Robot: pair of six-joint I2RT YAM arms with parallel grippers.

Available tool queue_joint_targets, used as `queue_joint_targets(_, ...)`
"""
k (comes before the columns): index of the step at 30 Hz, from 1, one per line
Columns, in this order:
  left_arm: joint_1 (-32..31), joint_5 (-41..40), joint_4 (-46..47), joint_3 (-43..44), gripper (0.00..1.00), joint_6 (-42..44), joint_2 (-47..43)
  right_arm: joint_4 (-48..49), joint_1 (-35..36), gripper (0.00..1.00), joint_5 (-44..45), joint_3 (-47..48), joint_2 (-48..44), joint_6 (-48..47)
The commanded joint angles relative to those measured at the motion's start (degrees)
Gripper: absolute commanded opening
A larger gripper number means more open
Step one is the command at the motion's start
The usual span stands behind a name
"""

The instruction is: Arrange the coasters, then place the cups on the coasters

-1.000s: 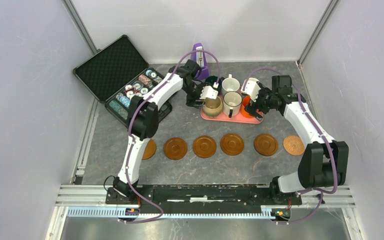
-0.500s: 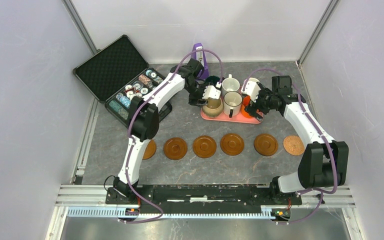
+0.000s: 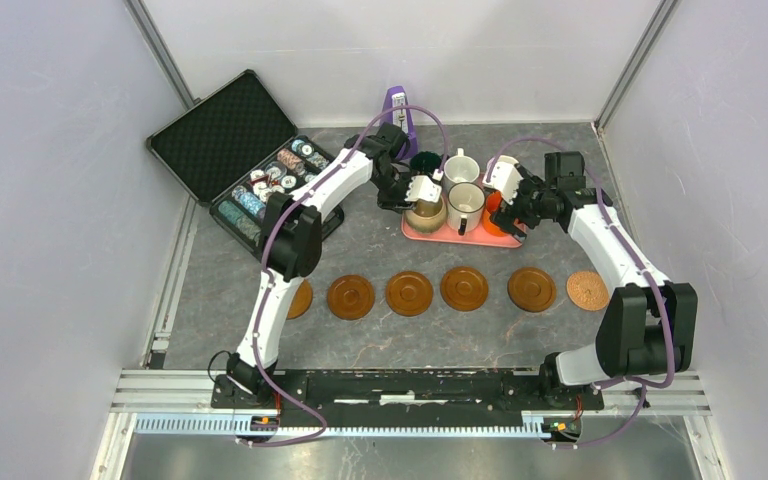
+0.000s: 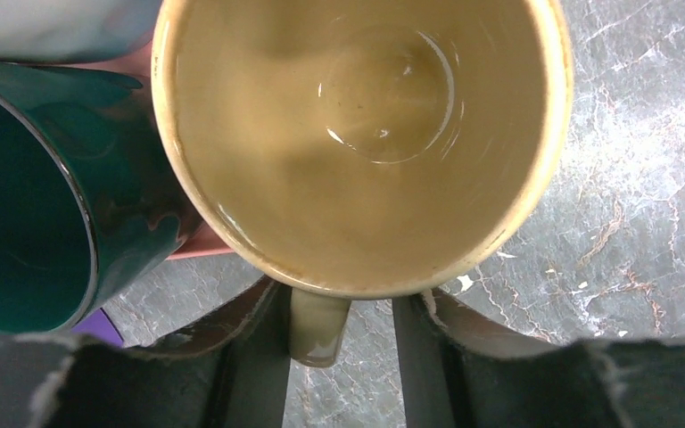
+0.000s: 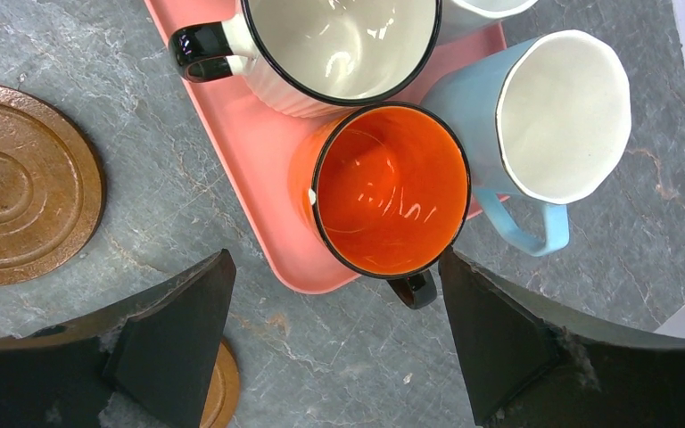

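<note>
On the left, our left gripper (image 4: pixel 339 361) has its fingers either side of the tan mug's (image 4: pixel 357 134) handle. One finger looks to touch it and the other shows a gap, so we judge the jaws not yet gripping. The mug stands at the near-left corner of the tray (image 4: pixel 201 242), with the green mug (image 4: pixel 27 205) just beside it, perhaps touching. A handle is a thin hold. If we lift with a loose or off-centre pinch, the mug may swing down or slip out. Any sideways drag could knock the green mug or shove the tray.

In front of the tray the six coasters (image 3: pixel 409 293) lie in a row, all bare, the leftmost partly hidden behind the left arm (image 3: pixel 280 250). A mug that hangs tilted could land on a raised rim and rock off.

On the right, our right gripper (image 5: pixel 339 334) hangs wide open and holds nothing, above the orange mug (image 5: pixel 391 192) at the tray's near-right edge. That mug sits tight between the white mug (image 5: pixel 339 45) and the blue mug (image 5: pixel 562 116). Coming down, a finger could strike the blue mug's handle or the tray's lip. Both arms work over one tray, so they may also foul each other.
</note>
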Motion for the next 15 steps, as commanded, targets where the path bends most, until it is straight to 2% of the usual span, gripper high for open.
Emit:
queue_joint_targets(1,-0.35,-0.85,0.82,1.76,0.47,0.39,0.84,2.06,-0.18,0.92,0.64,-0.54,-2.59,0.01)
queue_joint_targets(5,-0.26,-0.29,0.83,1.26,0.38,-0.62,-0.33,3.69,-0.25,0.92,1.38,-1.39,-3.25,0.68)
queue_joint_targets(8,0.19,0.6,4.16,-1.81,0.32,-2.7,-3.06,4.63,-0.18,0.93,2.05,-1.58,-3.52,2.05)
queue_joint_targets(13,1.04,1.93,7.77,-6.57,0.07,-5.04,-7.32,7.31,-0.25,0.93,2.41,-2.53,-4.45,3.52)
queue_joint_targets(15,1.31,2.33,7.76,-7.42,0.02,-6.09,-8.46,7.62,-0.21,0.93,2.34,-2.14,-4.35,3.89)
